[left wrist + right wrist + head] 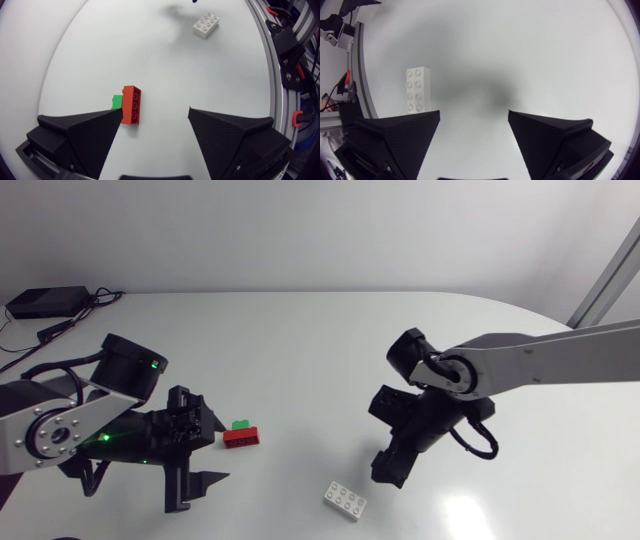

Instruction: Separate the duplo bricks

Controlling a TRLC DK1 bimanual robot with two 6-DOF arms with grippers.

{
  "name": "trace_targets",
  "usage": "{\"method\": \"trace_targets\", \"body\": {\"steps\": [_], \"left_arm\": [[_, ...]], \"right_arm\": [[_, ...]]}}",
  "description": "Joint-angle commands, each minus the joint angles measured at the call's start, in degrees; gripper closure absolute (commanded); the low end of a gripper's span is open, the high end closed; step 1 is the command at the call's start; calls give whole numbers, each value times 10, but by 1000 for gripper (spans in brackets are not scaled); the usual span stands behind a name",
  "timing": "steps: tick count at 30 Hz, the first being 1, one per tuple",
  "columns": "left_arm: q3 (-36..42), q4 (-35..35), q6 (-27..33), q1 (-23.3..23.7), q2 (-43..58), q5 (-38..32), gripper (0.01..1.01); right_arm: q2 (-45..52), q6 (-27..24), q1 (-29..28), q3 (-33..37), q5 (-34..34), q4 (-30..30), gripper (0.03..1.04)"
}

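Left gripper (155,112): fingers spread, nothing between them. Red duplo brick (132,104) at one fingertip, long axis pointing away from gripper. Small green brick (116,101) against its outer side. Farther off, white eight-stud brick (206,24), studs up, lying diagonally on table (320,340). Right gripper (474,114) beside it, fingers spread, empty.

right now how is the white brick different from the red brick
Colour: the white brick is white, the red brick is red.
Company: the white brick lies alone, while the red brick has a green brick against its side.
Place: the white brick lies near my right hand, the red brick by one fingertip of my left hand.
Shared: both rest on the table, and neither is gripped.
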Motion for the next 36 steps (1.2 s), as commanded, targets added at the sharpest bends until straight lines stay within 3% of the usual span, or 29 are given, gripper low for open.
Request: {"method": "trace_targets", "body": {"steps": [1, 4, 9, 17, 30, 34, 36], "left_arm": [[-15, 16, -12, 0, 30, -8, 120], [-18, 47, -13, 1, 56, -20, 123], [0, 97, -10, 11, 133, -35, 279], [45, 107, 24, 54, 199, -35, 279], [83, 107, 29, 56, 247, -35, 284], [92, 107, 29, 56, 261, -35, 541], [95, 107, 29, 56, 266, -35, 726]], "right_arm": [[-45, 14, 16, -29, 31, 22, 72], [-75, 20, 44, -53, 78, 58, 72], [-87, 28, 69, -62, 93, 71, 72], [-93, 34, 78, -71, 94, 75, 72], [-77, 47, 93, -74, 96, 94, 72], [-78, 48, 93, -74, 96, 94, 72], [-78, 48, 93, -75, 98, 94, 72]]}}
